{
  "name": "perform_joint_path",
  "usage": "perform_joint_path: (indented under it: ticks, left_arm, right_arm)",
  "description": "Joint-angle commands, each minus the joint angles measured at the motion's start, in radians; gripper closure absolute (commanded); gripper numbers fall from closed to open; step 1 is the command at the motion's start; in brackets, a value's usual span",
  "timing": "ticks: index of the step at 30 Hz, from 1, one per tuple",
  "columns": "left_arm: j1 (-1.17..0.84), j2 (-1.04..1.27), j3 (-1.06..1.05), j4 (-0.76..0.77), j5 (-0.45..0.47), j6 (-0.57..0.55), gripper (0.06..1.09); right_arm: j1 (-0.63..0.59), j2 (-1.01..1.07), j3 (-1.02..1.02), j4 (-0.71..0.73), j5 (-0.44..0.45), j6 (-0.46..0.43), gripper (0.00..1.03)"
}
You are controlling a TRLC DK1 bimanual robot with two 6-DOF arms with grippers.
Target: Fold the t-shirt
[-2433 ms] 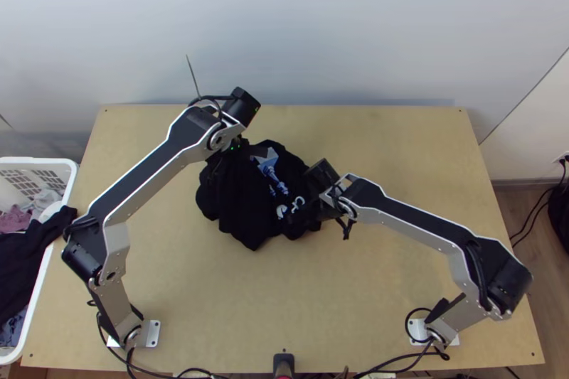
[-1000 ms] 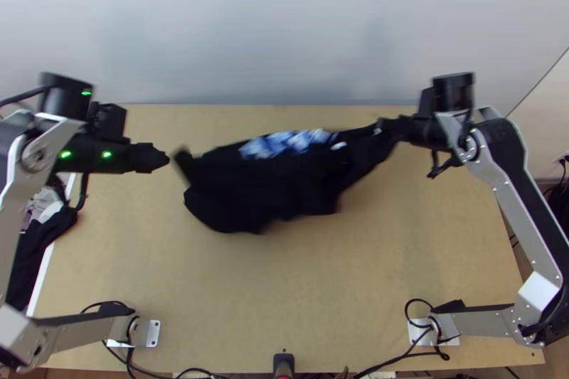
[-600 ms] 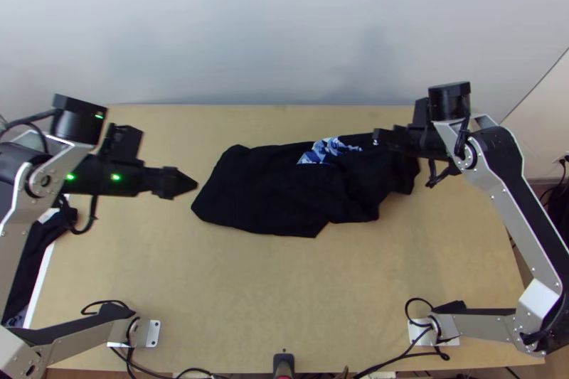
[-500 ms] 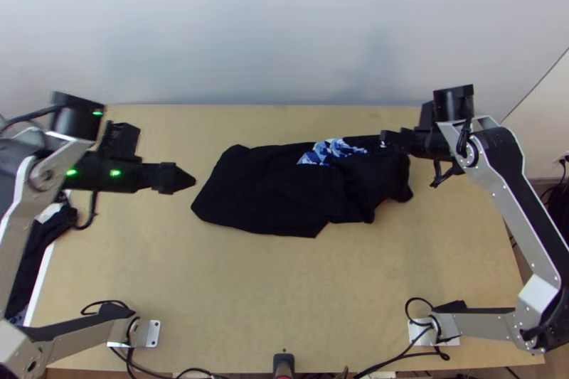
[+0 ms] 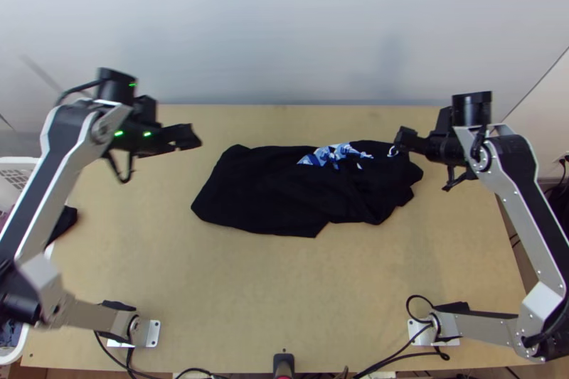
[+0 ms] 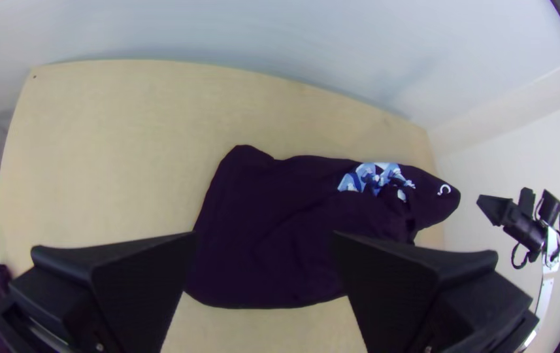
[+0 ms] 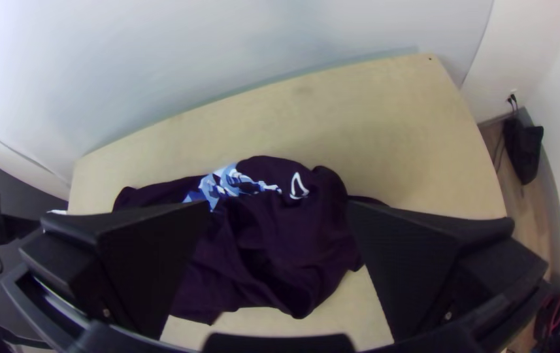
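**Across the counter (image 5: 235, 294): black t-shirt (image 5: 277, 194), loose and lopsided**

Set lengthwise over the middle and far part of the counter. Fairly flat at the left end; rumpled and bunched at the right, with deep creases. Blue-and-white print (image 5: 334, 155) along the far edge, partly swallowed by a fold. White mark (image 7: 298, 186) close to the messy end.

Left pincer (image 6: 264, 242): spread wide, nothing between the fingers. Raised, a little apart from the flat end. Right pincer (image 7: 278, 210): also wide and empty, poised at the bunched end. Contact with cloth there: cannot tell from above.

Handling, as judged: light, limp, soft knit. Likely to sag between holds and to drag without tearing. No stiffness to help; a single pinch would probably gather more wrinkles. Risk of catching two layers at once in the creased part. Dark on dark, so hard to read hem from sleeve.

Best holds, probably: far left corner (image 5: 238, 150) for the left, outer edge of the rumpled end for the right. Pinch shallow, close to the edge, then lift low and pull gently apart. Seemingly at the spreading-out step, with neat folding yet to do. Worth smoothing the right end first; otherwise, creases trapped inside.
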Motion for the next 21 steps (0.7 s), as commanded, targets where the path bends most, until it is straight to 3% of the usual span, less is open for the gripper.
perform_joint_path:
  ticks: [1,7,21]
  left_arm:
    - [-0.018,0.173,0.07,0.082,-0.069,-0.026,0.12]
    - [-0.07,0.299,0.13,0.136,-0.109,-0.033,0.12]
    - [-0.132,0.561,0.275,0.178,-0.118,-0.029,0.13]
  right_arm:
    - [0.036,-0.011,0.033,-0.008,-0.04,0.02,0.04]
    - [0.163,0.023,0.023,-0.008,-0.055,0.038,0.05]
    - [0.207,0.141,0.037,-0.006,-0.077,0.037,0.05]
